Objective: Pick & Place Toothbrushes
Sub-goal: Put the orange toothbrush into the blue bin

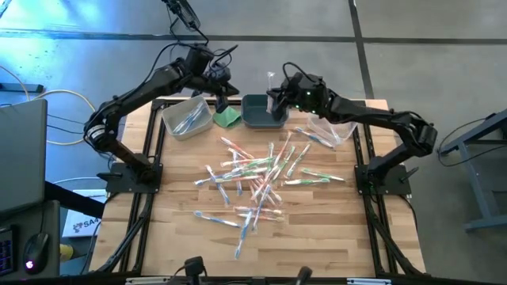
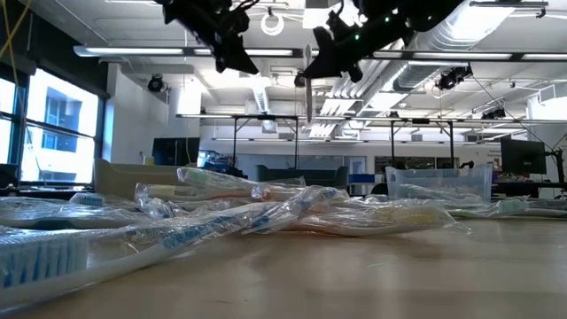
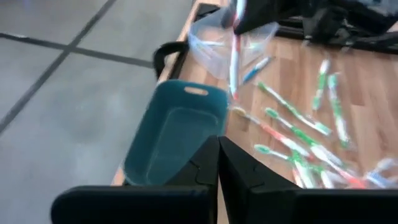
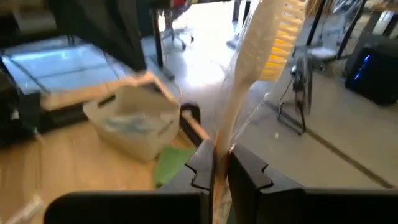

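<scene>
Wooden table (image 1: 317, 229) fills the centre of the high view, grey floor around it. Toothbrushes (image 1: 257, 180) lie scattered in a loose pile mid-frame, in clear wrappers, blue, green and pink-orange parts. Further up, at the table's top edge: clear bin (image 1: 188, 118) left of centre with a few brushes inside, folded green cloth (image 1: 228, 117) just beside it, teal bin (image 1: 261, 112) at centre, another clear bin (image 1: 331, 128) to the right. Left gripper (image 1: 220, 101) hangs above the cloth, jaws together, nothing in them. Right gripper (image 1: 277, 96) sits over the teal bin, jaws clamped on one upright wrapped toothbrush (image 4: 264, 59) with yellow-orange bristles.
</scene>
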{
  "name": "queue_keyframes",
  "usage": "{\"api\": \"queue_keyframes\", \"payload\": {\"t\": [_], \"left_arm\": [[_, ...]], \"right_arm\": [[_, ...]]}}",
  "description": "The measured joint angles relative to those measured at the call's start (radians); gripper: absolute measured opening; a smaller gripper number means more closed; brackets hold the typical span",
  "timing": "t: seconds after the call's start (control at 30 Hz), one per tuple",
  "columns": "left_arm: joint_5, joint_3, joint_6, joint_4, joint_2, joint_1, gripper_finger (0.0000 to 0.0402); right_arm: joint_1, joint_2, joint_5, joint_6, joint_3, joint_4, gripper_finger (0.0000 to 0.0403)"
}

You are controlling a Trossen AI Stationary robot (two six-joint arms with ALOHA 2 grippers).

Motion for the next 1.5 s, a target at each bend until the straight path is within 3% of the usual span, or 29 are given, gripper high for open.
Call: {"api": "queue_keyframes", "payload": {"t": [0.2, 0.37, 0.57, 0.73, 0.93, 1.3, 1.5], "left_arm": [[-0.023, -0.116, -0.012, 0.05, -0.104, 0.0, 0.0001], [-0.115, -0.247, -0.048, 0.064, -0.236, 0.0, 0.0], [-0.168, -0.457, -0.146, 0.21, -0.426, 0.0, 0.0], [-0.225, -0.583, -0.207, 0.272, -0.556, 0.0, 0.0], [-0.237, -0.612, -0.248, 0.26, -0.626, 0.0, 0.0], [-0.241, -0.612, -0.255, 0.271, -0.638, 0.0, 0.0], [-0.24, -0.612, -0.274, 0.258, -0.638, 0.0, 0.0]], "right_arm": [[0.0, 0.122, 0.0, -0.043, 0.051, -0.068, 0.0017], [0.003, 0.208, 0.002, -0.12, 0.168, -0.155, 0.0017], [-0.008, 0.323, 0.009, -0.242, 0.326, -0.336, 0.0017], [-0.015, 0.397, 0.011, -0.302, 0.367, -0.388, 0.0017], [-0.033, 0.44, 0.059, -0.33, 0.368, -0.437, 0.0017], [-0.059, 0.472, 0.043, -0.333, 0.367, -0.505, 0.0019], [-0.05, 0.472, 0.074, -0.332, 0.368, -0.498, 0.0077]]}}
